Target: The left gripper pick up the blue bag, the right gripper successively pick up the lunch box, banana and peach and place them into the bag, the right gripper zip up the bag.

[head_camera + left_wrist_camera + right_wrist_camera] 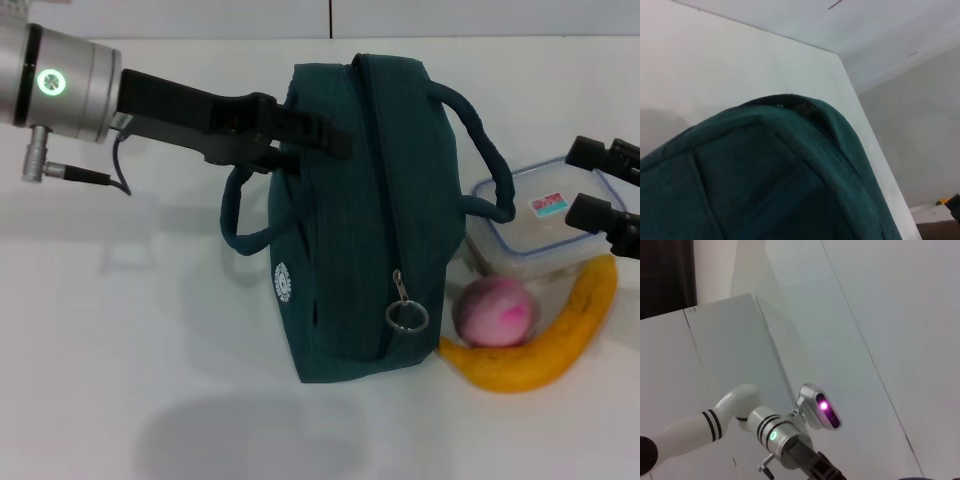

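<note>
Blue bag mid-desk, zipped; bare desk on its left side. Left tool at bag's far-left top edge by a handle, can't tell grip. Right tool spread above lunch box; peach and banana just nearer. Left wrist cam: bag fabric, white desk and wall.

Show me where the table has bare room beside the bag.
Bare table lies on the blue bag's left, below the left gripper, and along the near edge in front. The right side is crowded: lunch box, peach and banana cluster there, with the right gripper over the box.
</note>
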Tool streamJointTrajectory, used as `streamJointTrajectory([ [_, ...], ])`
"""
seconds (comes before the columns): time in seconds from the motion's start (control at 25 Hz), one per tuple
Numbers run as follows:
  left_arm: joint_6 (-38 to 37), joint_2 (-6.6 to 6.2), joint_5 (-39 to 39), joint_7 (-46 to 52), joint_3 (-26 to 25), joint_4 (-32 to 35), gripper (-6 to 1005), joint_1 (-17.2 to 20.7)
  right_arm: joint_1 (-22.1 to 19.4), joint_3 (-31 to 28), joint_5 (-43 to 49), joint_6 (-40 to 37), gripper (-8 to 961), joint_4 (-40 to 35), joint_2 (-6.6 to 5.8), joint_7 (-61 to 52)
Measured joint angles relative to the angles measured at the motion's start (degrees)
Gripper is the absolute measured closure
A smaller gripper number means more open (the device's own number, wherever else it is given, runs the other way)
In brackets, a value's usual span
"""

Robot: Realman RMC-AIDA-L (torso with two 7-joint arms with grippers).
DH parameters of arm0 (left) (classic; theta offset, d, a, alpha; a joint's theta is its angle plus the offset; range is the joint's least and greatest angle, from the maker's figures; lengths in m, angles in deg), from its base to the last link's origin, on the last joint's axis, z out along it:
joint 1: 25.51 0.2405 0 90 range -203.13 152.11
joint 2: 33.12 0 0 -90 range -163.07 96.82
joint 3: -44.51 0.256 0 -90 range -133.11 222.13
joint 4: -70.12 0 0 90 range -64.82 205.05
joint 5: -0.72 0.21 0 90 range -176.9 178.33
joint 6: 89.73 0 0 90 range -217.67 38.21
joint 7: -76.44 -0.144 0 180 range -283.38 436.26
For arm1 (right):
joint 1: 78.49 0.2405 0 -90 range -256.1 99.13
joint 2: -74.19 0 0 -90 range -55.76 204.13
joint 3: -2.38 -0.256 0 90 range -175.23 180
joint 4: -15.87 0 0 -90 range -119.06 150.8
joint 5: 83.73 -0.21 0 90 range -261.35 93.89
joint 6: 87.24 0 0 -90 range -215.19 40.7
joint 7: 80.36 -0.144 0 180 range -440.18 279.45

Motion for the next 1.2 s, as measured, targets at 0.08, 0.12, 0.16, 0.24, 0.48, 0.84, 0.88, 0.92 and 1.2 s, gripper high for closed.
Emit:
streamJointTrajectory([
  [0.08,0.52,0.26,0.79,0.03,0.01,-0.21,175,-0.30,-0.05,0.03,0.00,0.00,78,0.06,0.03,0.22],
  [0.12,0.85,0.45,1.41,0.03,0.00,-0.32,174,-0.45,-0.07,0.03,0.00,0.00,78,0.16,0.05,0.37],
  [0.16,1.13,0.64,1.94,0.03,0.00,-0.39,174,-0.52,-0.10,0.03,0.00,0.00,79,0.41,0.06,0.56],
  [0.24,1.65,1.08,3.08,-0.19,0.01,-0.39,206,-0.67,-0.11,0.00,0.00,0.00,79,0.80,0.07,0.84],
  [0.48,2.40,1.01,2.38,-2.85,-0.13,-0.65,403,-0.98,-0.23,-0.32,-0.02,0.00,80,1.94,0.08,1.39],
  [0.84,2.65,0.65,2.02,-2.31,-0.58,-1.71,652,-1.34,-0.25,-0.42,-0.02,0.00,81,2.35,0.09,1.39],
  [0.88,2.69,0.62,2.12,-2.26,-0.60,-1.77,674,-1.36,-0.24,-0.43,-0.02,0.00,81,2.35,0.11,1.39],
  [0.92,2.72,0.62,2.20,-2.25,-0.60,-1.77,695,-1.36,-0.24,-0.43,-0.02,0.00,81,2.35,0.13,1.39],
  [1.2,2.88,0.42,2.33,-1.90,-0.62,-1.78,888,-1.25,-0.23,-0.44,-0.02,0.00,82,2.40,0.29,1.38],
])
